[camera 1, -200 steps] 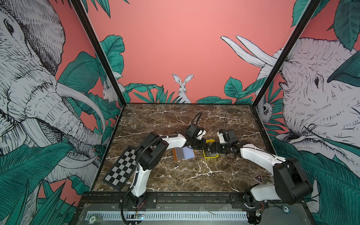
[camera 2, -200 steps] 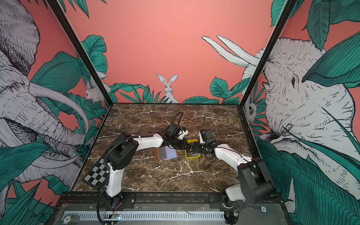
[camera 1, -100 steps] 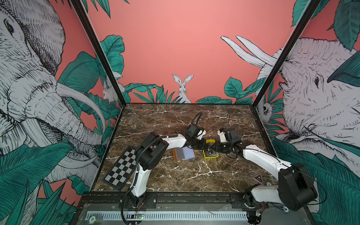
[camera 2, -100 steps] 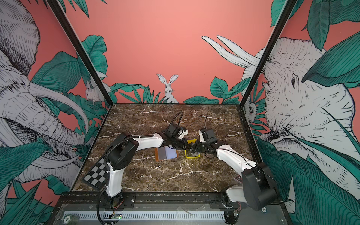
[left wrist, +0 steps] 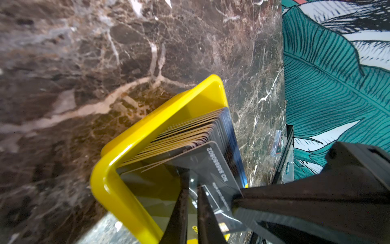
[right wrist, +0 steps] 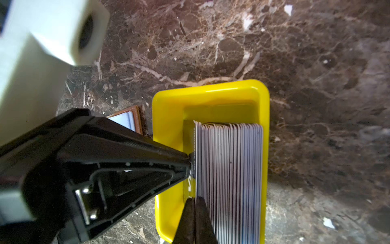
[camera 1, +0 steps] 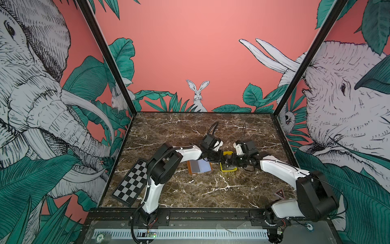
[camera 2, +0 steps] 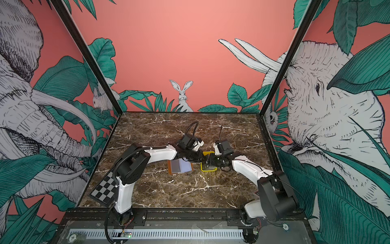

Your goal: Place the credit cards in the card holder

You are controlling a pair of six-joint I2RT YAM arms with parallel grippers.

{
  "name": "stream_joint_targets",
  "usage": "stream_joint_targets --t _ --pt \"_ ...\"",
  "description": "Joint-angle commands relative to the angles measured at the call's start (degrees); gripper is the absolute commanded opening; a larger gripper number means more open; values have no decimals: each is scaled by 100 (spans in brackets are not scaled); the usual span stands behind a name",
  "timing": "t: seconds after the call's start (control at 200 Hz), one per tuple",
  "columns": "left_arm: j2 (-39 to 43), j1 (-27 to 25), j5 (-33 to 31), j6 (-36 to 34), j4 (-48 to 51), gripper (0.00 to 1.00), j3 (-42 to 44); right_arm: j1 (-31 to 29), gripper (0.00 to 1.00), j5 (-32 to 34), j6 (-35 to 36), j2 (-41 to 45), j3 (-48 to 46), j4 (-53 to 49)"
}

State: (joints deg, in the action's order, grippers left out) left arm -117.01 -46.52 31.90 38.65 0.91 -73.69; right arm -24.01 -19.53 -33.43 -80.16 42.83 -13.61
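The credit cards (right wrist: 230, 169) stand on edge in a tight dark stack inside a yellow tray (right wrist: 211, 95), right of the table's middle in both top views. My right gripper (right wrist: 195, 200) is shut on the top edge of the front card (left wrist: 213, 166), which leans slightly off the stack. My left gripper (left wrist: 192, 181) comes in from the other side, its fingers almost together with nothing between them, tips against that card's face. The card holder (camera 1: 199, 166) lies open just left of the tray, with a tan leather border and greyish sleeves facing up.
A black-and-white checkerboard (camera 1: 132, 181) lies flat at the front left of the table. A small red triangle sign (camera 1: 280, 193) sits at the front right near the right arm's base. Painted walls close in three sides of the marble table (camera 1: 211, 190).
My right gripper's jaws have closed onto the front card at the tray. The left arm and its gripper have stayed where they were.
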Motion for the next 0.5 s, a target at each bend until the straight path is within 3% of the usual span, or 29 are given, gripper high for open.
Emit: stream_joint_targets --t 0.0,0.165,0.315,0.495 --pt "539 18 -205 79 -354 14 366 -30 0 98 -49 269 112 -1" --pt "1319 283 -13 298 -1231 18 1025 -32 0 184 -50 659 211 -127" --pt "1959 557 209 325 -1388 20 1440 6 0 194 -69 955 446 -251" --pt "2501 1004 925 601 -1788 24 1953 55 0 -196 -216 1175 752 -83"
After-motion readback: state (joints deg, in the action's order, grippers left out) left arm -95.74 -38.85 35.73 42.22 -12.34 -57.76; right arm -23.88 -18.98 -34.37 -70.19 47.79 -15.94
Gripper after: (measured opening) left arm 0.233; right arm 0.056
